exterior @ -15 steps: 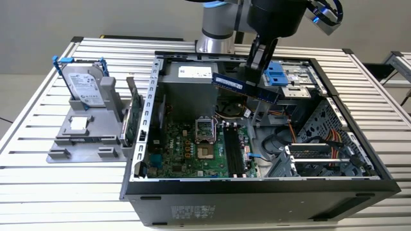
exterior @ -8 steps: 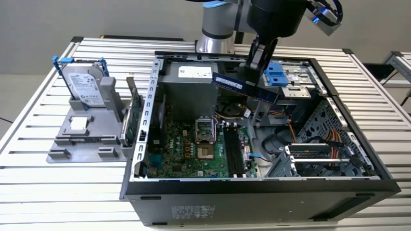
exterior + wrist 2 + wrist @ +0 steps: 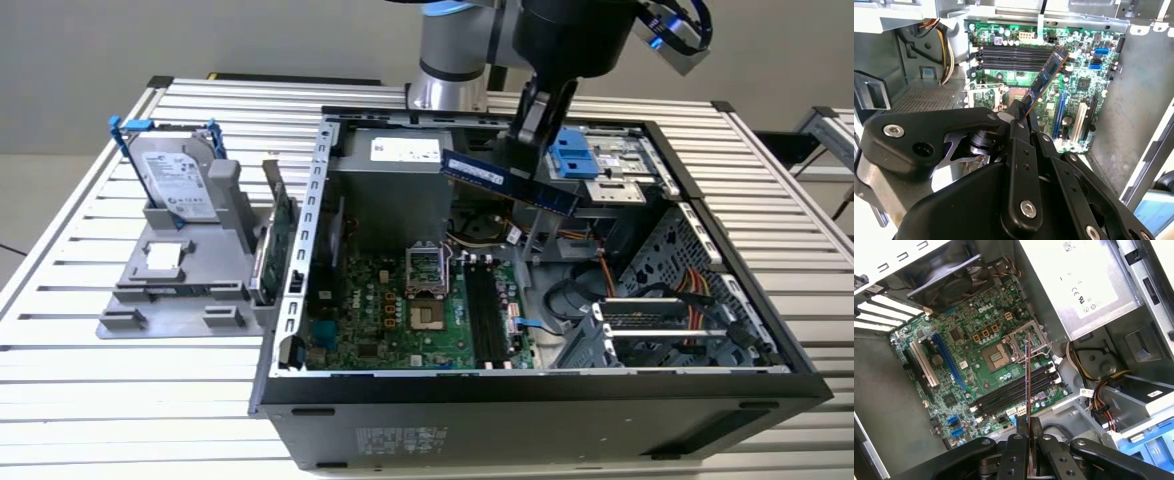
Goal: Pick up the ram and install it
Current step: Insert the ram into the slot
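The ram [image 3: 497, 177] is a dark blue stick held in the air over the open computer case, tilted, its lower end toward the exterior view's right. My gripper [image 3: 518, 148] is shut on its upper edge. In the second wrist view the ram [image 3: 1044, 81] sticks out past my gripper [image 3: 1021, 114] toward the green motherboard [image 3: 1079, 75] and its black memory slots [image 3: 1009, 52]. In the first wrist view the ram [image 3: 1027, 377] appears edge-on from my gripper [image 3: 1028, 429], hanging above the memory slots [image 3: 1004, 397] without touching them.
A grey stand [image 3: 160, 290] on the exterior view's left holds a silver hard drive [image 3: 180, 180] and a green card [image 3: 272, 245]. Inside the case are a power supply [image 3: 387, 150], a blue drive bracket [image 3: 577, 155] and cables by the drive cage [image 3: 667, 320].
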{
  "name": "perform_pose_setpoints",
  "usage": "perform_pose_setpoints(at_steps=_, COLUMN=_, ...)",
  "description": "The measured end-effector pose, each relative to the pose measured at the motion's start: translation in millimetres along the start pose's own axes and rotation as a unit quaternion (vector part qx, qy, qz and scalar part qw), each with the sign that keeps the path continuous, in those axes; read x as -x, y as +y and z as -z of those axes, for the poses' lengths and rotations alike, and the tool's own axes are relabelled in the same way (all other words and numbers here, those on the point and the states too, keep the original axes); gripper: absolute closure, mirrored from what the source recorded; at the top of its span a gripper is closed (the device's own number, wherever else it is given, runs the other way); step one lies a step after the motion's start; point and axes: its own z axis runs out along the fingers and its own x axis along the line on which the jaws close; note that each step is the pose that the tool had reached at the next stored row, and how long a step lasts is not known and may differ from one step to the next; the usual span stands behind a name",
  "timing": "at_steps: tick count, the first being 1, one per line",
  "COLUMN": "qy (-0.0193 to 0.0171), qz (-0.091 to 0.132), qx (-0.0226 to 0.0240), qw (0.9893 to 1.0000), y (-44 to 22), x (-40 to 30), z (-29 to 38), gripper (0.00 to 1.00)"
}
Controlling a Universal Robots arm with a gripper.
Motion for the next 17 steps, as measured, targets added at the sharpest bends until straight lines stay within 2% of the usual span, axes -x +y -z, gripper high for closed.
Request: perform_pose_setpoints(at_steps=17, qy=-0.0002, qz=-0.034, qx=0.0016, qw=0.9994, y=0.0, x=0.0, z=0.0, gripper=1.0)
